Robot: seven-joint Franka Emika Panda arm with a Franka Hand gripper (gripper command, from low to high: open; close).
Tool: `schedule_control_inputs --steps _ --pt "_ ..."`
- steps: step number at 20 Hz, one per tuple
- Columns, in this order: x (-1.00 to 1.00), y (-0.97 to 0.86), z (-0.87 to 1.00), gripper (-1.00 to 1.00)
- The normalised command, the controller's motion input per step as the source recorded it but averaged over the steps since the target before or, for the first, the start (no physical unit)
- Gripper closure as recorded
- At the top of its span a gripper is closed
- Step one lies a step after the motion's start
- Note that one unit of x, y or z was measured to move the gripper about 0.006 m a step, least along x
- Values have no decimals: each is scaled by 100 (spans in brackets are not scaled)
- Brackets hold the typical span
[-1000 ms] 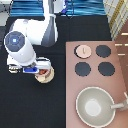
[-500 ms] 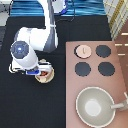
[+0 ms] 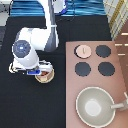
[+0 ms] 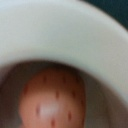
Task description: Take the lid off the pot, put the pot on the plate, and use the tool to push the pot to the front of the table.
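Observation:
The pale pink lid (image 3: pixel 83 50) lies off the pot, on the back left burner of the stove. The small pot (image 3: pixel 46 76) stands open on the black table (image 3: pixel 30 107), just left of the stove; a thin cream edge under it looks like the plate (image 3: pixel 46 81). My gripper (image 3: pixel 41 72) hangs right over the pot, with the white arm covering its left side. In the wrist view the pot's reddish inside (image 4: pixel 52 100) is very close, ringed by a pale wall (image 4: pixel 60 35). The tool is hidden.
The pinkish-brown stove (image 3: pixel 120 65) fills the exterior view's right, with three bare black burners (image 3: pixel 82 69). A large grey-beige sink (image 3: pixel 96 106) with a tap sits in its lower part. The arm's base stands at the top.
The arm's white upper part has shifted slightly right and down since a second ago. The pot and lid stay where they were.

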Motion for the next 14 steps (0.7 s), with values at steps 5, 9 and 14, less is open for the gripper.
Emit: schedule_control_inputs --steps 5,9,14 --pt "-48 -8 71 -100" --pt "-58 -51 77 -100" --pt "-46 -66 68 -100"
